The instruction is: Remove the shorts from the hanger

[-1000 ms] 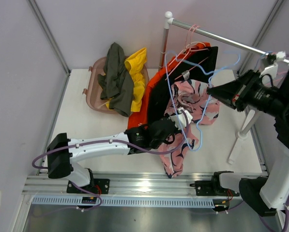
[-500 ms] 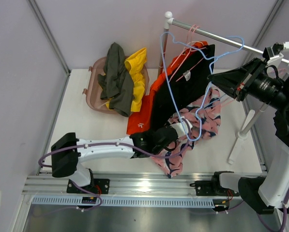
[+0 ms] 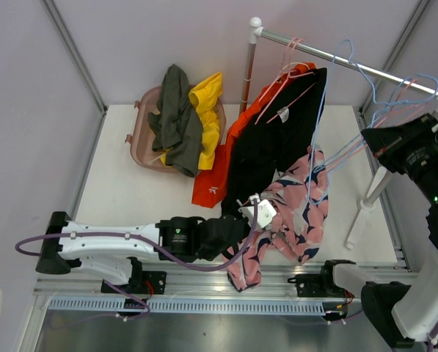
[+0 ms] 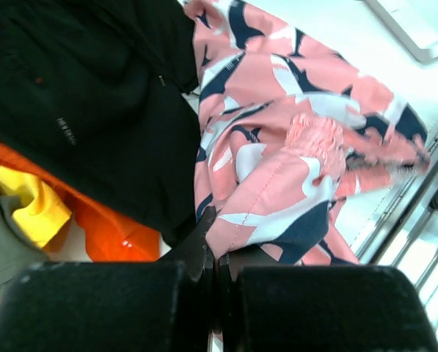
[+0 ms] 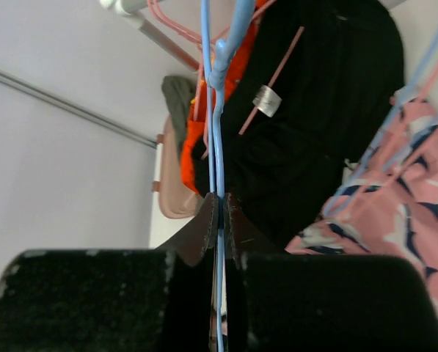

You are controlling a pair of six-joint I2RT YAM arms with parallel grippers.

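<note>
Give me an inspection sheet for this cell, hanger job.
Surface: white table, shorts trailing on it.
Job's things: pink patterned shorts partly on the table; black shorts and orange shorts hang from the rail; yellow shorts and olive shorts in the pink basket.
Clutter: nothing seen.
Grippers: left pincer shut on the pink patterned shorts; right pincer shut on the blue hanger.
Cables: purple cable loops along the left arm.
Surroundings: plain walls, metal frame at near edge.
</note>
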